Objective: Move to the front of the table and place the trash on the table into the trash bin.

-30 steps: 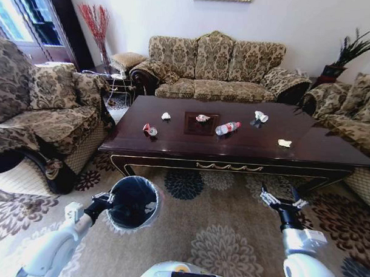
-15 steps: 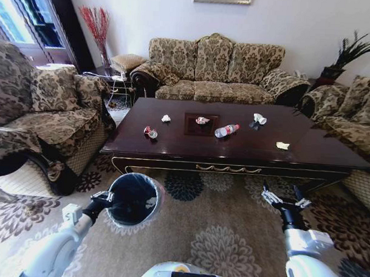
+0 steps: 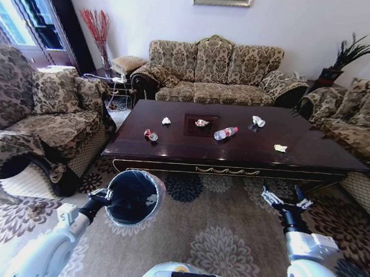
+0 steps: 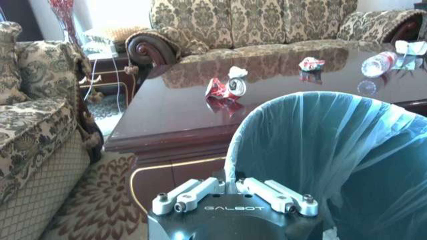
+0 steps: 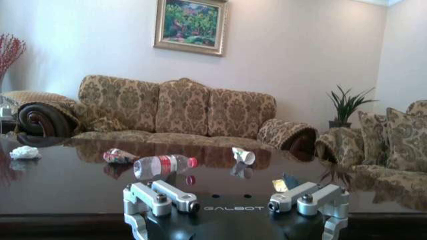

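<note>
A: What is closest to us?

B: Our left gripper point(image 3: 104, 197), low on our left, is clamped on the rim of the trash bin point(image 3: 118, 175); the left wrist view shows its fingers closed over the liner's edge. Our right gripper point(image 3: 286, 201) hangs low on our right with its fingers spread wide and nothing between them.

A: And beyond the grippers?

B: Carpet, then the front edge of the table point(image 3: 172, 155), not yet within reach of either gripper. On its top, ahead of the left gripper, lies a crushed can point(image 3: 150, 135), with a paper wad point(image 3: 166, 121) just behind it. Toward the middle sit a wrapper point(image 3: 201, 122) and a bottle point(image 3: 226, 133). Ahead of the right gripper are a pale scrap point(image 3: 280, 148) and, farther back, a white paper cup.

A: How should we handle this step?

B: We judge we should roll in squarely, keep the bin level and clear of the table's edge, and stop once the nearest litter is reachable.
</note>
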